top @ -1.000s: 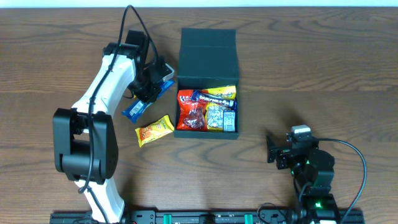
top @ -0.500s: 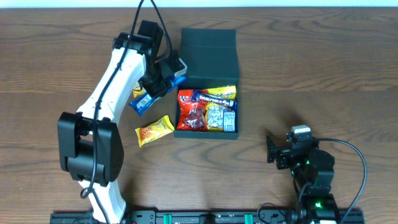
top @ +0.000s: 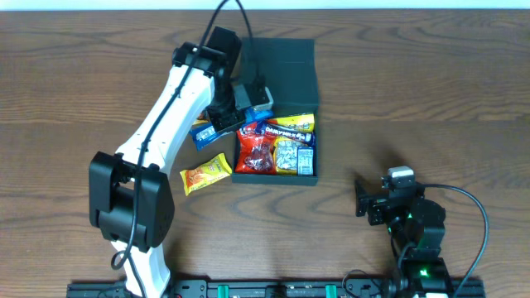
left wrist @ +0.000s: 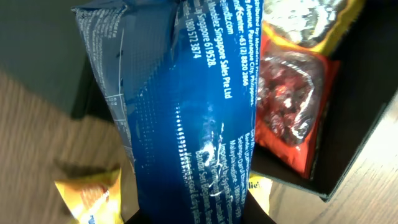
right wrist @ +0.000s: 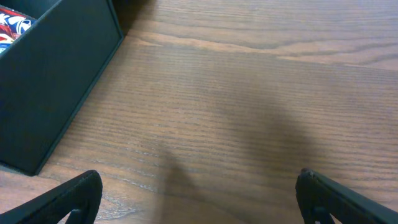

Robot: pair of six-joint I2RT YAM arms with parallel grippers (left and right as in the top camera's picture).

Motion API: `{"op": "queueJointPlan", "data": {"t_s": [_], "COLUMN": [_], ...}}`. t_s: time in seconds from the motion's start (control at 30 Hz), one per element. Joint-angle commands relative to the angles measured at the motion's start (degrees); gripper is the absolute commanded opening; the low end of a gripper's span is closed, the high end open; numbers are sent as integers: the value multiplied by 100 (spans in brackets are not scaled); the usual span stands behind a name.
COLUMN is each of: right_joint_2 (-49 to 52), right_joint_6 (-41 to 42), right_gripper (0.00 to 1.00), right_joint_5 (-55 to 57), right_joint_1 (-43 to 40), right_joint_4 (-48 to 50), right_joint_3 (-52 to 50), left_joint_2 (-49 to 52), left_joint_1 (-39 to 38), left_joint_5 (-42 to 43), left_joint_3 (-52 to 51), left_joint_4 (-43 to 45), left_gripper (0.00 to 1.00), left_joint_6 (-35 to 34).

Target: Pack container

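Left tool (top: 233,116) carried blue packet (top: 204,132) rightward, now over container (top: 281,62) edge

Overhead looks straight down at the table (top: 464,99); both wrist cameras, close in, share the container (top: 290,79).

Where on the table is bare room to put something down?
Widest bare wood lies right of the container, out to the table edge, with the right arm parked at its near side. The far left, beyond the left arm, is free too. Crowded: left of the container, where the left arm holds a blue packet near a yellow packet.
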Motion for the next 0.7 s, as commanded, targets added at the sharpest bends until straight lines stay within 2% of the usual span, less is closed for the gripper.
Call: {"op": "queueJointPlan", "data": {"t_s": [0.0, 0.3, 0.67], "right_joint_2": [-31, -31, -31], "right_joint_6": [31, 31, 31], "right_gripper": [99, 99, 99], "right_joint_5": [15, 15, 15], "right_joint_1": [-37, -37, -37], "right_joint_4": [-2, 0, -2], "right_joint_3": [-22, -22, -22], "left_joint_2": [-201, -199, 33], "left_joint_1": [-127, -614, -772], "left_joint_5": [289, 450, 450], "left_joint_3": [227, 227, 304], "left_joint_4": [50, 304, 1040], "left_gripper": [18, 17, 15], "left_joint_6": [778, 1725, 1764]}}
